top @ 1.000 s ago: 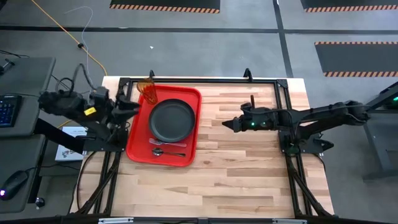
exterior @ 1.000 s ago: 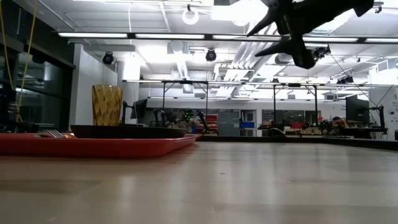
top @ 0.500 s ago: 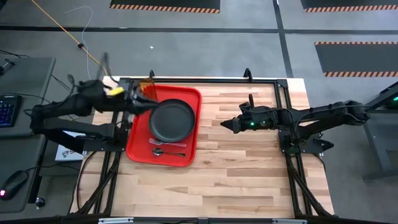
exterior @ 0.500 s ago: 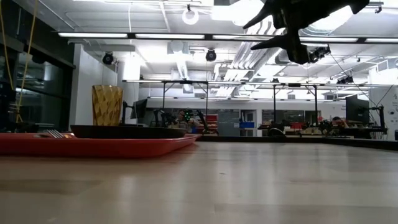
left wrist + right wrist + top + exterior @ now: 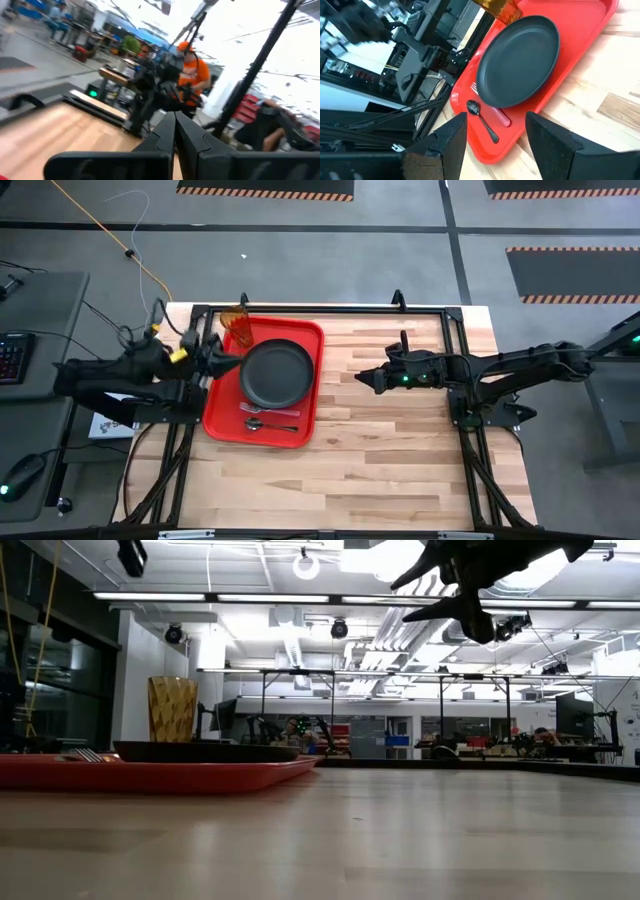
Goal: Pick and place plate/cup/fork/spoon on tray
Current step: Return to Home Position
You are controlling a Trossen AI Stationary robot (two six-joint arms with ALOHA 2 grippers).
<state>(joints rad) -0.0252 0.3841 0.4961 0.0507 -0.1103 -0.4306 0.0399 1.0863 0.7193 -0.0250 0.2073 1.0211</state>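
Observation:
The red tray [image 5: 224, 418] lies at the table's left and holds everything. The dark plate [image 5: 276, 373] rests flat in its middle. The amber cup [image 5: 238, 328] stands upright at its far left corner. The fork [image 5: 503, 119] and the spoon [image 5: 481, 113] lie side by side on the tray floor on the plate's near side. My left gripper [image 5: 233, 363] is shut and empty, up in the air over the tray's left edge. My right gripper [image 5: 495, 145] hovers open above the bare wood right of the tray, pointing at it.
Bare wooden tabletop [image 5: 400, 450] stretches from the tray to the right and near edges. Black frame rails [image 5: 330, 309] run along the table's far side. A person in orange [image 5: 192, 70] shows beyond the table in the left wrist view.
My left arm has swung out over the tray's far left corner by the cup, then drawn back and come down to the tray's left edge, and its fingers have shut on nothing. My right gripper has barely moved. The tray's things have kept still.

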